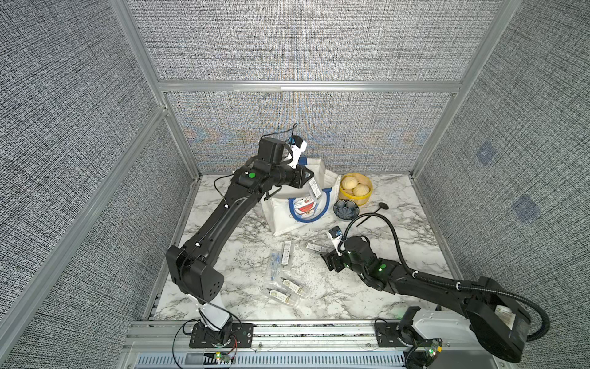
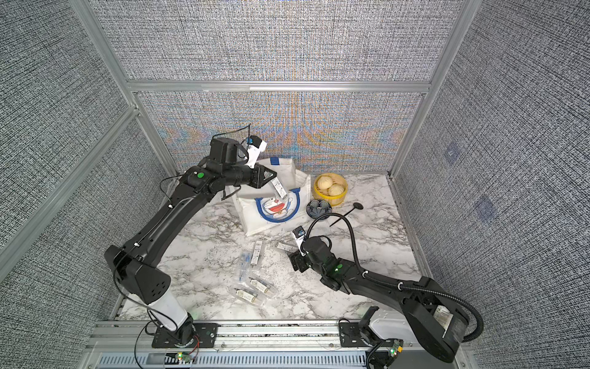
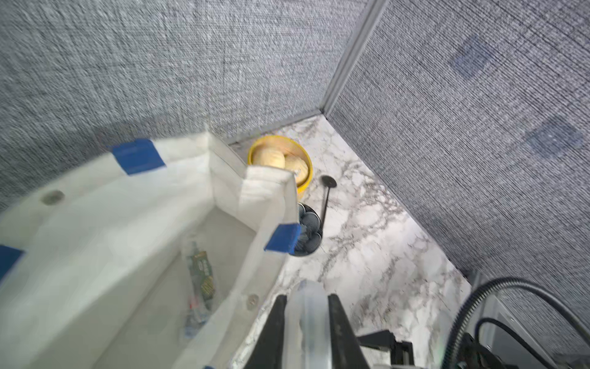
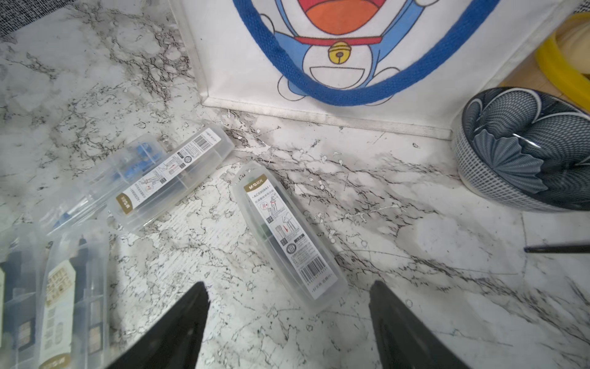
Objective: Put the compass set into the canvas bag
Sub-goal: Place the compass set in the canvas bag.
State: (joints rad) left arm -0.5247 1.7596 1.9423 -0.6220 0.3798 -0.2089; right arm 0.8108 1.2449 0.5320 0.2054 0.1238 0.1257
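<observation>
Right gripper (image 4: 289, 289) spread above a table case (image 4: 287, 236) | left gripper (image 1: 308, 178) clamped on second case (image 1: 315, 189), held near bag (image 1: 287, 220) rim | third case (image 3: 201, 274) seen inside | four others (image 1: 292, 286) left unpacked

Your white marbled table (image 1: 335, 300) carries: one canvas bag (image 1: 284, 217), standing at the back; one yellow steamer basket (image 1: 346, 195), one patterned blue bowl (image 1: 346, 210) and one black spoon (image 1: 373, 213) beside it; five clear compass set cases (image 1: 288, 252) lying loose in front.
</observation>
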